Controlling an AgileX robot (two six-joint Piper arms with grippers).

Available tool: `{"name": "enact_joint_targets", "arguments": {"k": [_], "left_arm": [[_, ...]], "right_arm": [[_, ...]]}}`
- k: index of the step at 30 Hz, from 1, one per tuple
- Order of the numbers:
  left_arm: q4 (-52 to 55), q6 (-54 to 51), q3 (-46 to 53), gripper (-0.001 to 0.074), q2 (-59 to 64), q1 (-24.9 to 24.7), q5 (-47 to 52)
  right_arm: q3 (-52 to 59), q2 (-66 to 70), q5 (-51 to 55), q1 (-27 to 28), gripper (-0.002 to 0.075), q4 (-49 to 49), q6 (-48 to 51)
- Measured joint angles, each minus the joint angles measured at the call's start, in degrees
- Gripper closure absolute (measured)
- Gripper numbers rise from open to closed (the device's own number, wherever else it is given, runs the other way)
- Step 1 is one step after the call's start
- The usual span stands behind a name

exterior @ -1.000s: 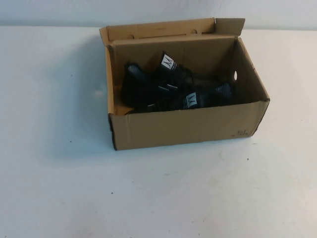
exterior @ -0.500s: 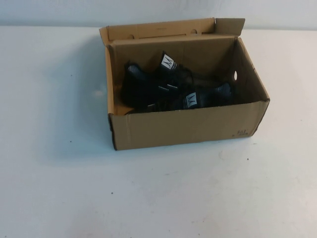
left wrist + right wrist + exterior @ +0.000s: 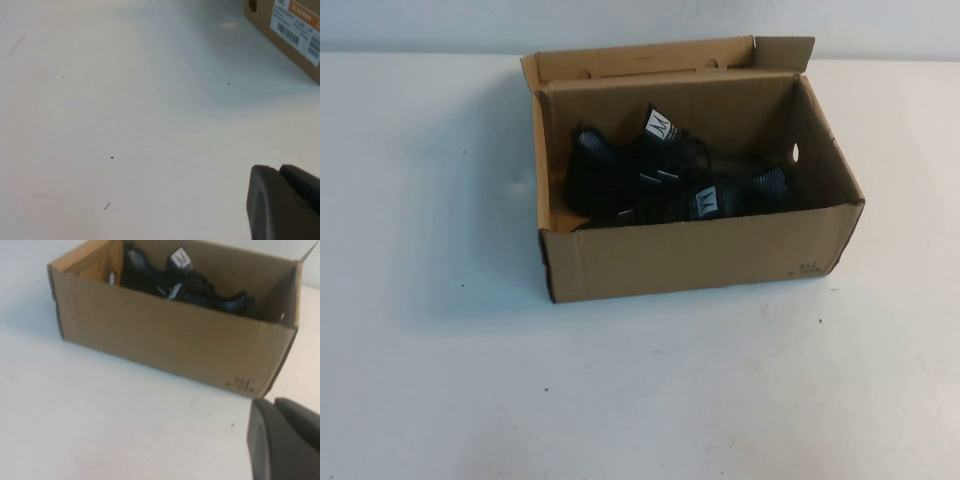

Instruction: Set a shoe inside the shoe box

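Observation:
The brown cardboard shoe box stands open on the white table, its lid flap folded up at the back. Two black mesh shoes lie inside it: one toward the left, the other toward the front right. Both show white tongue labels. Neither arm shows in the high view. My left gripper is shut and empty over bare table, with a corner of the box far off. My right gripper is shut and empty, high in front of the box, and the shoes show over the box's rim.
The white table spreads wide in front of and to both sides of the box. A white printed label sits on the box's left end wall. The pale back wall runs behind the box.

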State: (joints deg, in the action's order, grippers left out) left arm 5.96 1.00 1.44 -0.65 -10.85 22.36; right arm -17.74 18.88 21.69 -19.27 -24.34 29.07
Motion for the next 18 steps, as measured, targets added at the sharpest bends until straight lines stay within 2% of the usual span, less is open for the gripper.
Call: {"name": "enact_joint_targets", "arguments": {"k": [12, 18], "left_arm": [[0.00, 0.00, 0.00, 0.0736, 0.00, 0.00, 0.00], [0.00, 0.00, 0.00, 0.0736, 0.00, 0.00, 0.00]], "right_arm": [[3.85, -7.18, 12.46, 0.10, 0.0742, 0.00, 0.00], [3.98, -7.18, 9.86, 0.10, 0.0742, 0.35, 0.00]]}}
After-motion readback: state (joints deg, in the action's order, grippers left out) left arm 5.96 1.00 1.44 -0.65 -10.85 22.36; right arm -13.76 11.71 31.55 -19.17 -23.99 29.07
